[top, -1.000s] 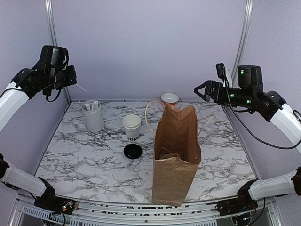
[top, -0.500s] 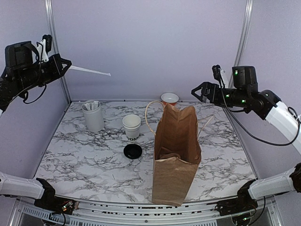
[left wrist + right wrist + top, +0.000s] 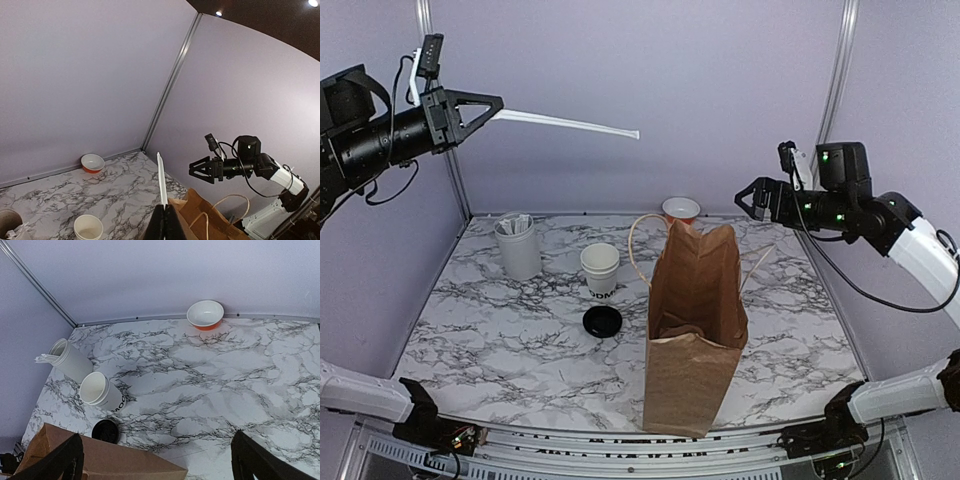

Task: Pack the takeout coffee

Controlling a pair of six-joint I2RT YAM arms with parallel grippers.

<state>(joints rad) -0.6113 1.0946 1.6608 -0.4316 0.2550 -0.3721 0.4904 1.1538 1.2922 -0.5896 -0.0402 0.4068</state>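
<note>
Left pincer (image 3: 492, 103): shut tight on one end of a long white stick (image 3: 570, 123), held high above the bench's 9 o'clock edge.
Stick: juts out nearly level toward 3 o'clock, its free tip well out from the jaws and high over the bench (image 3: 500, 340).
Right pincer (image 3: 745, 197): jaws wide apart, holding nothing, up in the air at the 3 o'clock side.
Cup (image 3: 600, 268): upright and uncovered at mid-bench, lettering facing 6 o'clock; it looks empty from above.
Lid (image 3: 603, 321): flat on the bench just at the cup's 6 o'clock, not on it.
Bag (image 3: 695, 330): brown paper, standing open at the cup's 4 o'clock, handles up.
Canister (image 3: 518, 250): at the cup's 9 o'clock, more sticks in it.
Bowl (image 3: 681, 208): by the back wall at 12 o'clock.
Step, as I read it: the stick is bound for the open cup or the bag; I can't tell which.
Doing it well: tilt the stick tip-down first, then lower slowly, since the long free end will swing wide on any wrist turn.
Watch for: a light paper cup tipping if the tip catches its rim.
</note>
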